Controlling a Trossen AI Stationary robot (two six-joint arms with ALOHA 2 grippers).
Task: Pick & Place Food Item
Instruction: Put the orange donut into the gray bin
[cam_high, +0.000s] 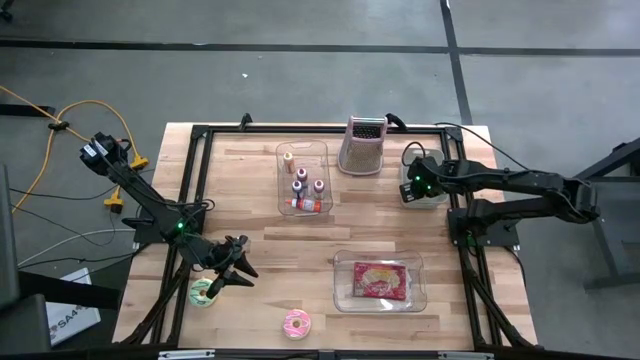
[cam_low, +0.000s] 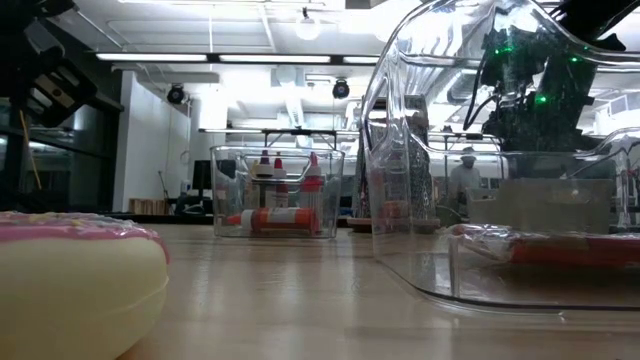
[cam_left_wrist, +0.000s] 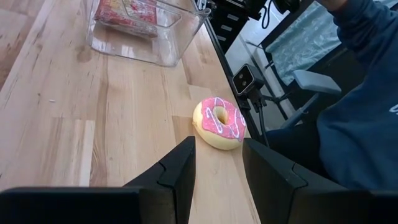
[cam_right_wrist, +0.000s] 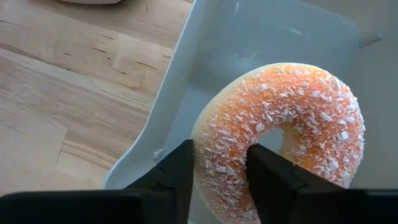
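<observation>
An orange doughnut with white sprinkles (cam_right_wrist: 280, 124) is roughly flat inside a white bin (cam_right_wrist: 249, 37) at the table's right side, and my right gripper (cam_right_wrist: 219, 171) is shut on it from above the bin (cam_high: 436, 197). Its lower part is hidden behind the fingers. A pink-iced doughnut (cam_left_wrist: 219, 123) lies flat on the table near the front edge (cam_high: 297, 323). My left gripper (cam_left_wrist: 217, 174) stands open above the table's left front (cam_high: 240, 270), aimed at the pink doughnut, well short of it. A green-iced doughnut (cam_high: 205, 292) lies beside it. My right gripper pinches the orange doughnut's ring (cam_right_wrist: 221, 177) between its two fingers, at the side of the ring nearest them. The fingers slant steeply down from above into the bin. The doughnut is roughly flat, its face up; whether it rests on the bin's floor is hidden.
A clear bin of small bottles (cam_high: 303, 180) and a metal grater (cam_high: 365, 145) stand at the back middle. A clear bin holding a red packet (cam_high: 380, 282) sits front right. A person's blue sleeve (cam_left_wrist: 360, 124) shows beyond the table's front edge.
</observation>
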